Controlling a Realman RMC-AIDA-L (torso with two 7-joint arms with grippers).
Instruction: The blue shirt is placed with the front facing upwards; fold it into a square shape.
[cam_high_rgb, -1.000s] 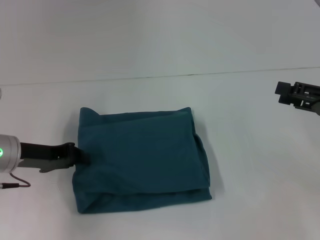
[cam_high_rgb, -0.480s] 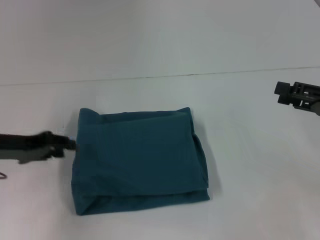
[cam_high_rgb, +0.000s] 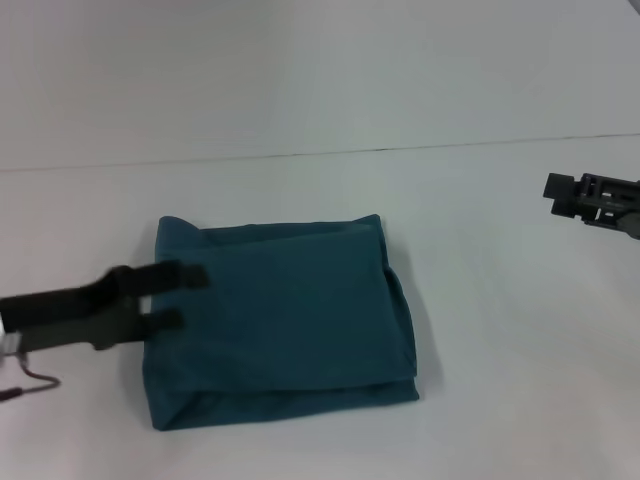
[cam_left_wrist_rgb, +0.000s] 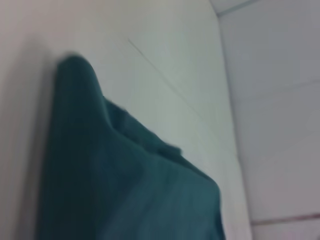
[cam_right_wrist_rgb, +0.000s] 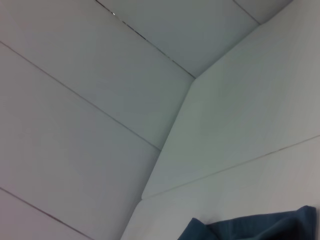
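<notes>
Left gripper (cam_high_rgb: 175, 297) | your 2 fingers spread, empty, over blue shirt (cam_high_rgb: 290, 310) left edge | shirt folded square mid-table, extends toward right | right gripper (cam_high_rgb: 560, 190) well apart, far side, opening unclear

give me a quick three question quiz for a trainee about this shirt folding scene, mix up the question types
1. True or false: the blue shirt is still spread out flat with its sleeves showing.
2. Multiple choice: the left end effector is A) above the shirt's left edge with fingers apart, B) clamped on the collar, C) out of view.
3. Short answer: where is the right end effector?

Key:
1. False. It lies folded into a rough square on the white table.
2. A.
3. At the far right, off the shirt and holding nothing.
</notes>
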